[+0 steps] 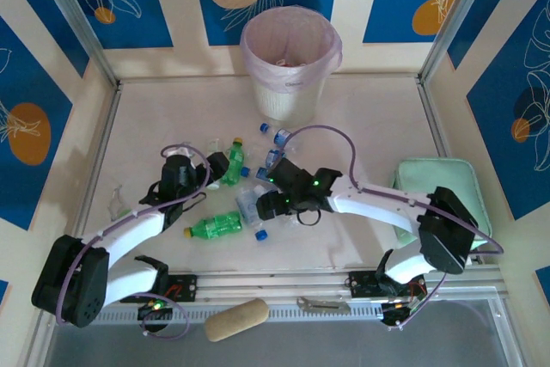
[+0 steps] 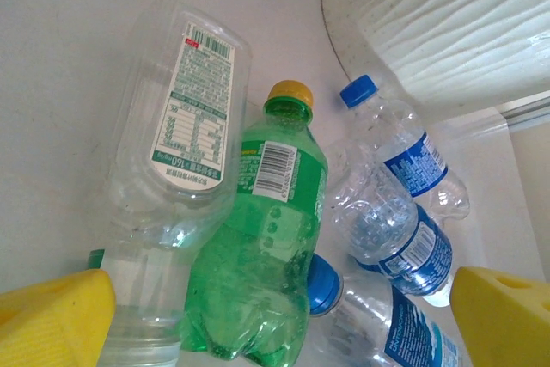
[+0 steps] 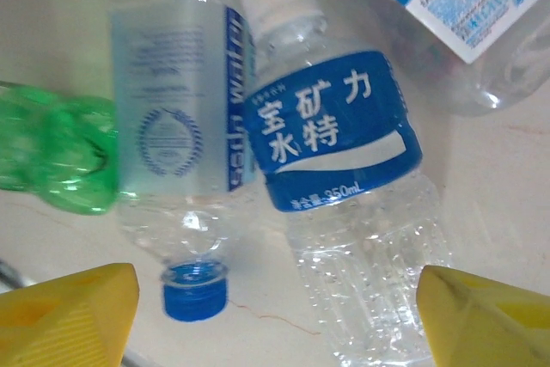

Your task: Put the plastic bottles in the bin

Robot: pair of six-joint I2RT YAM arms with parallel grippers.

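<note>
Several plastic bottles lie in a cluster mid-table in front of the bin, a white basket with a pink liner. My left gripper is open, its yellow fingertips either side of a green bottle with a yellow cap. A clear bottle with a white label lies left of it, and blue-labelled bottles to the right. My right gripper is open over a white-capped bottle with a blue label and a blue-capped soda water bottle. In the top view, left gripper and right gripper both reach into the cluster.
A pale green tray sits at the right. A tan roll and a metal tool lie on the near rail. Another green bottle lies on its side near the front. A clear bottle stands far left.
</note>
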